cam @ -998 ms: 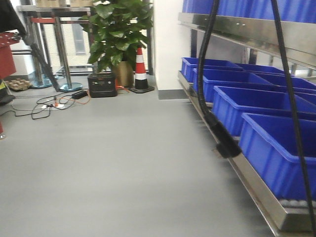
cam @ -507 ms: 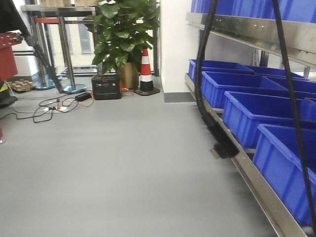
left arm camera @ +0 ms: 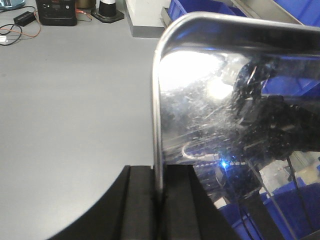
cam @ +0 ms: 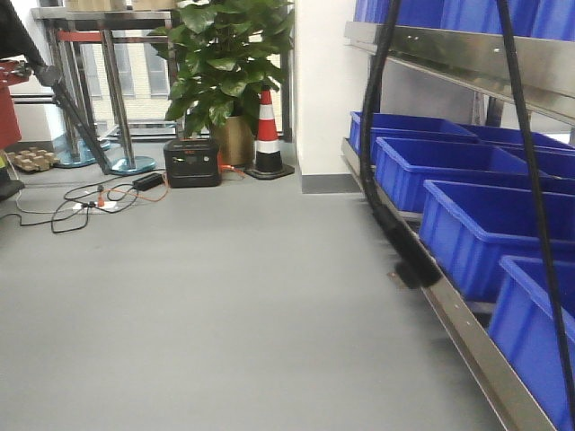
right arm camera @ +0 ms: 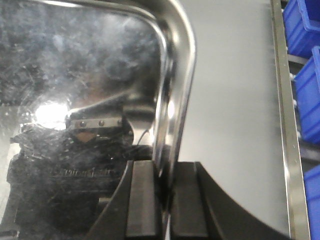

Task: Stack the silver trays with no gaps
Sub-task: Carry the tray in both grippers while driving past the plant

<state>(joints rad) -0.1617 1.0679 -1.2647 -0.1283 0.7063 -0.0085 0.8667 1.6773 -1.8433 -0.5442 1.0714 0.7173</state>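
Observation:
In the left wrist view a shiny silver tray [left arm camera: 210, 100] stands on edge and fills the right half. My left gripper [left arm camera: 160, 172] is shut on its thin left rim, one black finger [left arm camera: 140, 200] on each side. The right wrist view shows a silver tray [right arm camera: 90, 60] reaching off to the left, and my right gripper [right arm camera: 166, 167] is shut on its curved right rim. Grey floor lies beyond both trays. Neither tray nor gripper appears in the front view.
A steel rack [cam: 476, 332] with deep blue bins [cam: 476, 233] runs along the right, under an upper shelf [cam: 467, 54]. Black cables [cam: 373, 135] hang in front of it. Far back stand a plant [cam: 225, 63], a traffic cone [cam: 267, 135], a black box [cam: 191, 163] and floor wires [cam: 81, 202].
In the front view the rack and blue bins have slid to the right, with the nearest bins leaving the frame. The plant and cone have shifted slightly right.

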